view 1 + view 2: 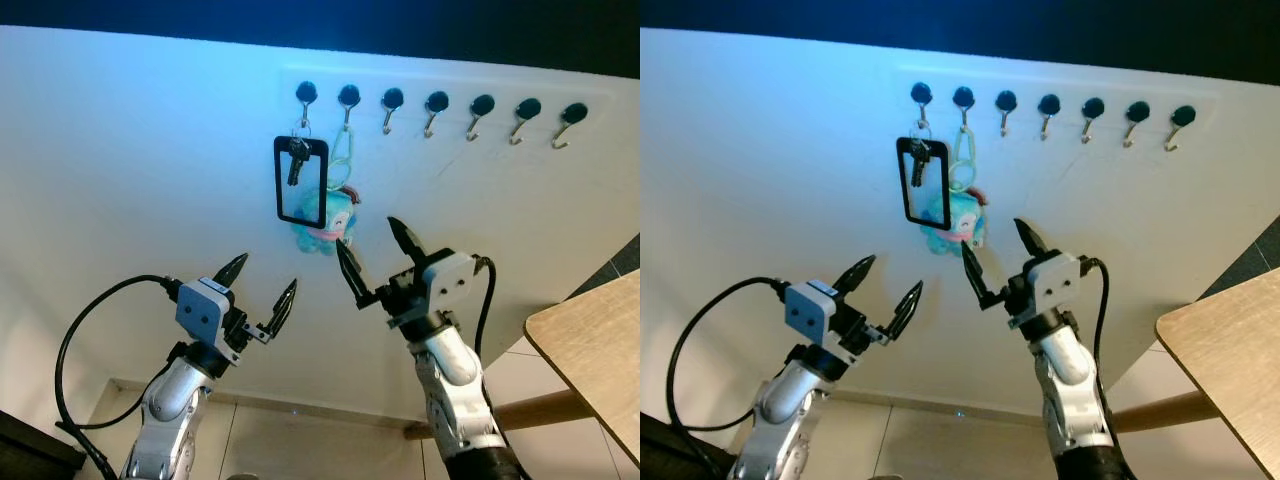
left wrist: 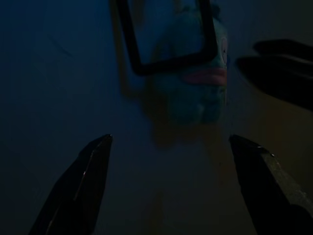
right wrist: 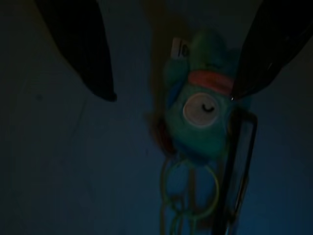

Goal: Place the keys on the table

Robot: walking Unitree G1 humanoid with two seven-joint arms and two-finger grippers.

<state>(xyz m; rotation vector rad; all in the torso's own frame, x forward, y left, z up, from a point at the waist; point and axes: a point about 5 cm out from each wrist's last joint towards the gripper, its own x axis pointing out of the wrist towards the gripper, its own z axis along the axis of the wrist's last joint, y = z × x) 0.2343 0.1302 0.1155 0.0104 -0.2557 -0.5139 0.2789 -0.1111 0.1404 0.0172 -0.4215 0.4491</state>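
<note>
A small bunch of dark keys (image 1: 297, 160) hangs from the leftmost wall hook, inside a black rectangular strap loop (image 1: 300, 219). Beside it a teal plush charm (image 1: 325, 228) dangles from a green carabiner on the second hook. My right gripper (image 1: 366, 234) is open, raised just below and right of the plush, apart from it. In the right wrist view the plush (image 3: 200, 112) sits between the spread fingers (image 3: 83, 54). My left gripper (image 1: 268, 270) is open, lower and to the left, below the keys. The dim left wrist view shows the loop (image 2: 166, 66) and plush (image 2: 195, 93) ahead.
A row of several black-topped hooks (image 1: 437, 105) runs along the white wall, most of them bare. A light wooden table (image 1: 600, 350) juts in at the lower right, with a wooden leg beneath it. Pale tile floor lies below.
</note>
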